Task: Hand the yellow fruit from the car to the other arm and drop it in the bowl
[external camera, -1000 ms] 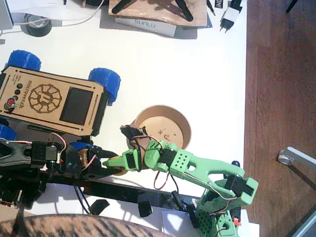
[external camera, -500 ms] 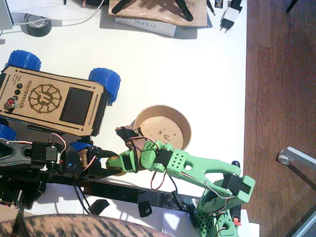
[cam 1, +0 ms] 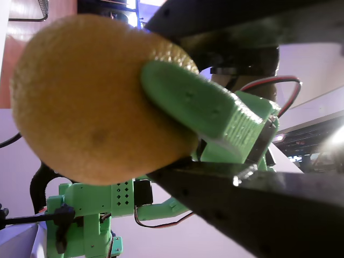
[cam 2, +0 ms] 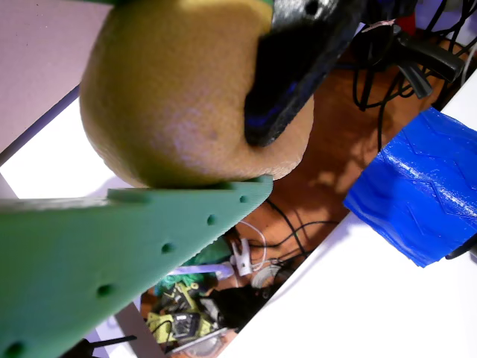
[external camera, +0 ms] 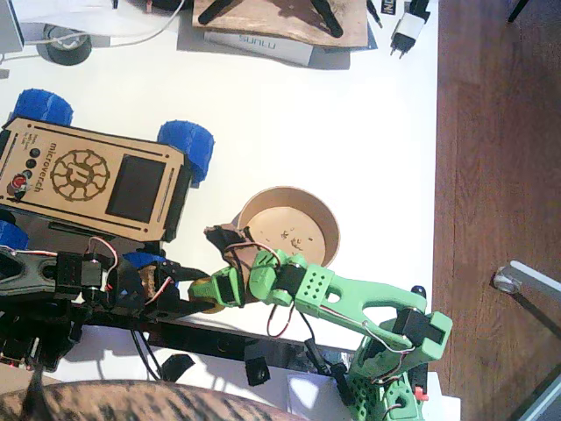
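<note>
My black left fingers (external camera: 195, 282) and my green right fingers (external camera: 203, 288) meet low on the white surface (external camera: 351, 132), just in front of the car (external camera: 88, 180). The yellow fruit (cam 1: 97, 97) is squeezed between them. In a wrist view, a green finger (cam 1: 188, 102) presses flat on the fruit, with my black fingers above and below it. In a wrist view, a black finger (cam 2: 298, 67) lies over the top of the fruit (cam 2: 179, 97) and a green finger (cam 2: 134, 246) sits right under it, touching it. So both of my hands are closed on the fruit, and it is up off the surface. From the fixed view the fruit (external camera: 210, 303) is almost hidden, so I can only see a small yellow bit, I think.

The bowl (external camera: 289, 230) sits on the surface just behind my green arm (external camera: 351, 303), and it looks empty. A blue wheel (cam 2: 417, 194) of the car is close to the fruit.
</note>
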`<state>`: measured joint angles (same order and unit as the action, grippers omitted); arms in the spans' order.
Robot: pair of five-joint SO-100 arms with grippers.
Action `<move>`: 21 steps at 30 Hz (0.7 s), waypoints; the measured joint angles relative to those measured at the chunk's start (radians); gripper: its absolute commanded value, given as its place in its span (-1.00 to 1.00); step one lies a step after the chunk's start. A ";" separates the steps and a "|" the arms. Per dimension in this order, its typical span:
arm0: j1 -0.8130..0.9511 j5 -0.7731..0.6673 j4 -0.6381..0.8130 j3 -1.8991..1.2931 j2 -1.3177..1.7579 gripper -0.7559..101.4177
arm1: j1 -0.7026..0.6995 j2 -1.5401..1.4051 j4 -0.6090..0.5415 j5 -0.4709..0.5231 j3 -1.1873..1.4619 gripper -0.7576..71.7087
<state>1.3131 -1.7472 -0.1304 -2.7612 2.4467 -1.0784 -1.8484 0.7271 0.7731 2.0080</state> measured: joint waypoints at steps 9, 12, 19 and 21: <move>-0.003 0.000 0.002 0.003 0.009 0.37 | -0.002 0.008 0.028 0.002 0.003 -0.98; -0.003 0.000 0.002 0.003 0.011 0.38 | -0.003 0.009 0.028 0.002 0.003 -0.98; -0.005 0.000 -0.067 0.005 0.058 0.37 | -0.003 0.009 0.028 0.002 0.003 -0.98; -0.014 0.000 -0.158 0.005 0.107 0.36 | -0.002 0.009 0.028 -0.009 0.003 -0.98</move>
<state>1.2993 -1.7472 -0.2884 -2.7566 2.5541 -1.0799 -1.8392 0.7547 0.7639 2.0110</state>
